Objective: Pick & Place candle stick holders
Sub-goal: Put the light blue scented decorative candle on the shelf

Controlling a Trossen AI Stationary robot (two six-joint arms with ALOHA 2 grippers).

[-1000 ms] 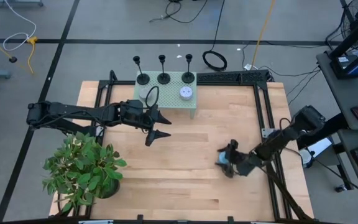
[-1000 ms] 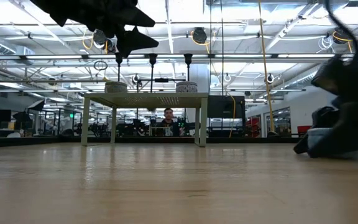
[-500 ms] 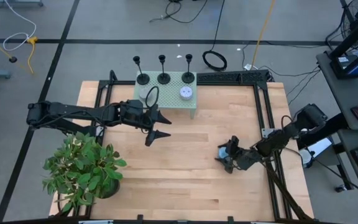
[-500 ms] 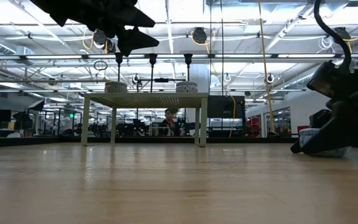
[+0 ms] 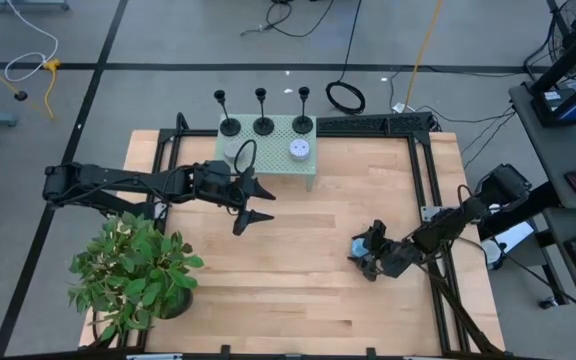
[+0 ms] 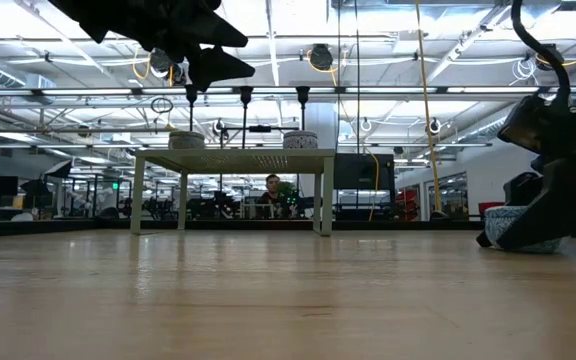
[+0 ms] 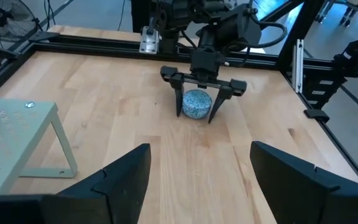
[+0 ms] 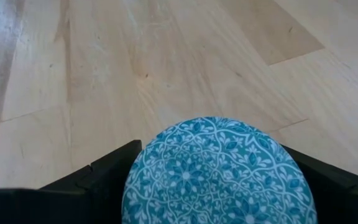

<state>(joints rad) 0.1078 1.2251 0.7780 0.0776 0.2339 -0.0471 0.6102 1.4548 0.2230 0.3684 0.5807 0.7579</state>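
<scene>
Three black candle stick holders [image 5: 229, 124] [image 5: 263, 123] [image 5: 303, 122] stand on their disc bases along the far edge of a small green stand [image 5: 313, 170]. My left gripper [image 5: 268, 203] is open and empty in the air just near of the stand. My right gripper [image 5: 361, 250] is low at the table's right middle, shut on a round blue patterned container [image 7: 197, 103]. The container also fills the lower middle of the right wrist view [image 8: 219, 168]. My right gripper has one finger [image 7: 178, 99] on each side of the blue container's round side wall [image 7: 187, 107]. The fingers slant down from the table's right side. The container stands upright, and its bottom appears to rest on the table [image 6: 516, 240].
Two small round objects, one grey [image 5: 233, 150] and one white [image 5: 299, 150], sit on the green stand. A potted plant [image 5: 133, 270] stands at the near left corner. A black frame [image 5: 423, 165] runs along the table's far and right edges. A person [image 6: 271, 190] sits far behind.
My right gripper has moved a little toward the table's far edge with the blue container between its fingers, and is still moving. Its arm's elbow has drawn back toward the right.
</scene>
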